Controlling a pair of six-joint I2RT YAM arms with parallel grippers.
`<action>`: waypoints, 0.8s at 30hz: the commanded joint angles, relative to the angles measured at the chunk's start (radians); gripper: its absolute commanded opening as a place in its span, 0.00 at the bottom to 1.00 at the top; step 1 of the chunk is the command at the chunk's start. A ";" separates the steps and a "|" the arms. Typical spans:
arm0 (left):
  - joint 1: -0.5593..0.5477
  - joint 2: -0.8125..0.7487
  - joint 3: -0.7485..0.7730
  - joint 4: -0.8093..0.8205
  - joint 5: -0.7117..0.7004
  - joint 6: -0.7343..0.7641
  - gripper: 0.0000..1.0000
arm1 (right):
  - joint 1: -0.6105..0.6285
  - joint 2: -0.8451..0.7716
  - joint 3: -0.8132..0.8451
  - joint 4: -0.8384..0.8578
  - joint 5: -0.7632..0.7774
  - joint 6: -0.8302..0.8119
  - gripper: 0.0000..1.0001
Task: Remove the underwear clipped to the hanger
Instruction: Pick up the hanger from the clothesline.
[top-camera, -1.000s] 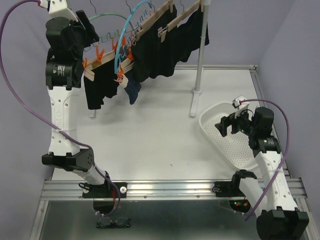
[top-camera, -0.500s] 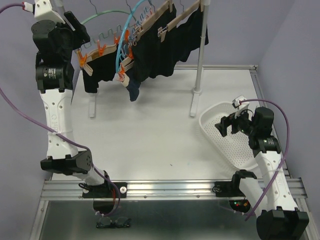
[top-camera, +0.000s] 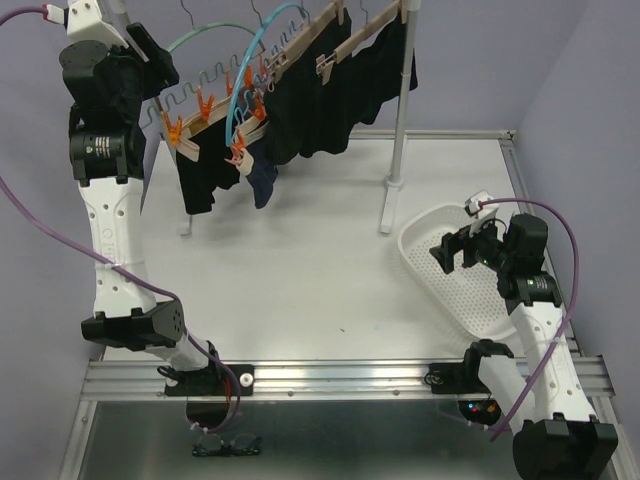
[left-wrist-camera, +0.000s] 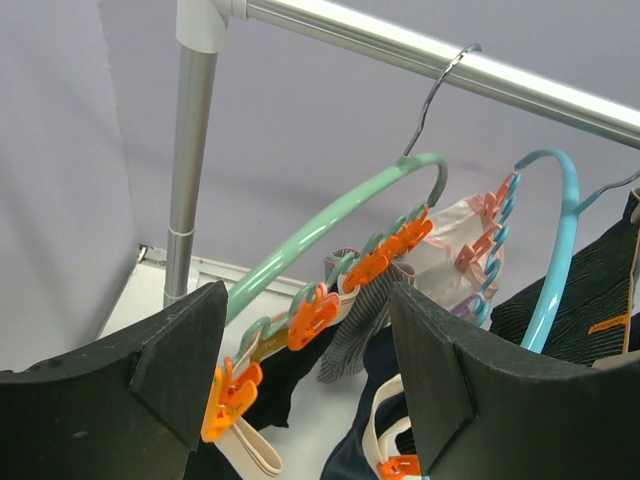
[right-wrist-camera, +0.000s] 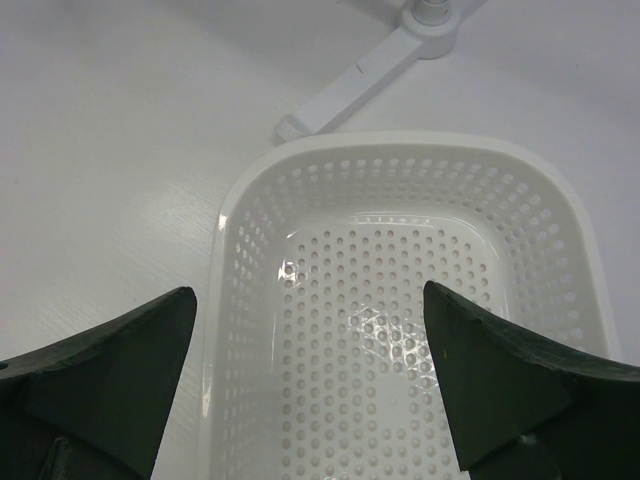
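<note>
Lilac walls close in a white table (top-camera: 320, 290) seen from above, with two robot arms bolted at its near edge.

On the near right, the right gripper (top-camera: 452, 250) hovers low over a white perforated basket (right-wrist-camera: 400, 140). Its jaws are spread wide and hold nothing.

The left arm stands tall on the left side and reaches up to the far left corner. The left gripper (left-wrist-camera: 305, 290) is up there at the end of a clothes rack. Its jaws are wide apart and grip nothing. Its wrist camera looks between them at a green hanger (left-wrist-camera: 330, 225) lined with orange clips (left-wrist-camera: 312, 315).

The underwear (top-camera: 300, 110) hangs at the back of the table, clipped to hangers on the rack's metal rod (left-wrist-camera: 450, 65). Most pieces are black and crowd together along the rod. On the green hanger are a grey striped piece (left-wrist-camera: 360, 320) and a black one (left-wrist-camera: 455, 235). Just beside it is a blue hanger (left-wrist-camera: 562, 240), and a navy piece with a beige band (left-wrist-camera: 390, 430) hangs low between them.
</note>
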 joint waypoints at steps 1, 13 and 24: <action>0.015 -0.020 0.013 0.055 0.025 0.012 0.77 | 0.001 -0.012 0.001 0.013 -0.010 -0.012 1.00; 0.021 0.014 -0.015 0.031 0.116 -0.022 0.77 | 0.001 -0.012 0.000 0.011 -0.012 -0.012 1.00; 0.021 0.066 -0.017 0.015 0.183 -0.045 0.73 | 0.001 -0.012 0.001 0.011 -0.010 -0.014 1.00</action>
